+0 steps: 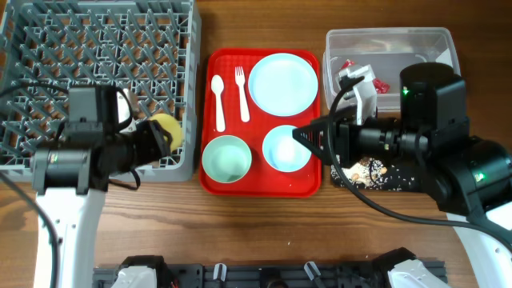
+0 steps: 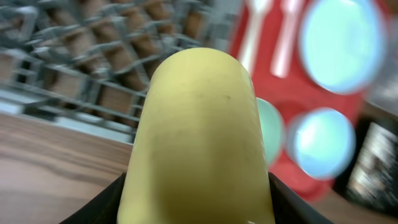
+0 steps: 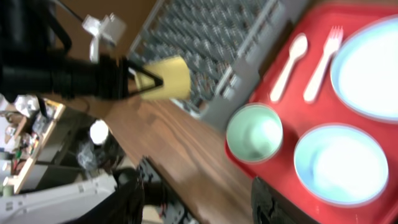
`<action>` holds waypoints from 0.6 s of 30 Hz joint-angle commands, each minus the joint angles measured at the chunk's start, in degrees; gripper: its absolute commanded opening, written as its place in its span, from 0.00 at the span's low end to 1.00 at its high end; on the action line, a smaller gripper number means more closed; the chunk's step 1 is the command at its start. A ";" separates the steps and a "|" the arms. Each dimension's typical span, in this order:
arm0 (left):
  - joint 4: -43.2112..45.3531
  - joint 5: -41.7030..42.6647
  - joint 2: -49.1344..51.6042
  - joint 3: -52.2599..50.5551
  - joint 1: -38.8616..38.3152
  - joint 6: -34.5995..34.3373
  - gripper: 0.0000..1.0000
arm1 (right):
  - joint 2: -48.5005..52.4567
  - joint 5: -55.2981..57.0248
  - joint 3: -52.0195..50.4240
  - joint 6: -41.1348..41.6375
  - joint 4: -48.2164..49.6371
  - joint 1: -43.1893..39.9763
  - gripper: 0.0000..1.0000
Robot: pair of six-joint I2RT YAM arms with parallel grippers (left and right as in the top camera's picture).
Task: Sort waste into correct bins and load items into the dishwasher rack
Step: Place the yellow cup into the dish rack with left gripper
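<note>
My left gripper (image 1: 164,136) is shut on the small yellow cup (image 1: 170,130) and holds it over the front right corner of the grey dishwasher rack (image 1: 48,48); the cup (image 2: 199,130) fills the left wrist view and shows in the right wrist view (image 3: 166,78). My right gripper (image 1: 308,136) is open and empty above the red tray's right side. On the red tray (image 1: 264,186) lie a white spoon (image 1: 218,102), a white fork (image 1: 241,92), a pale blue plate (image 1: 282,83), a blue-green bowl (image 1: 226,158) and a pale blue bowl.
A clear tub (image 1: 392,44) at the back right holds a red wrapper (image 1: 378,82) and a white scrap. A black tray (image 1: 376,176) with grains and food bits lies under my right arm. Wooden table (image 1: 264,232) lies in front.
</note>
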 commanded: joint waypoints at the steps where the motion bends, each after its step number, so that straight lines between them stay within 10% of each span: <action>1: 0.76 -12.68 5.22 -1.33 -0.07 -6.08 0.54 | 0.02 2.36 0.42 -0.72 -2.32 0.02 0.56; 13: 5.53 -8.02 18.88 -1.84 -0.11 -6.75 0.57 | 0.02 3.61 0.42 -0.81 -3.87 0.02 0.56; 18: 5.14 -7.43 19.17 -1.86 -0.11 -6.78 0.90 | 0.02 3.61 0.42 -0.81 -3.87 0.02 0.57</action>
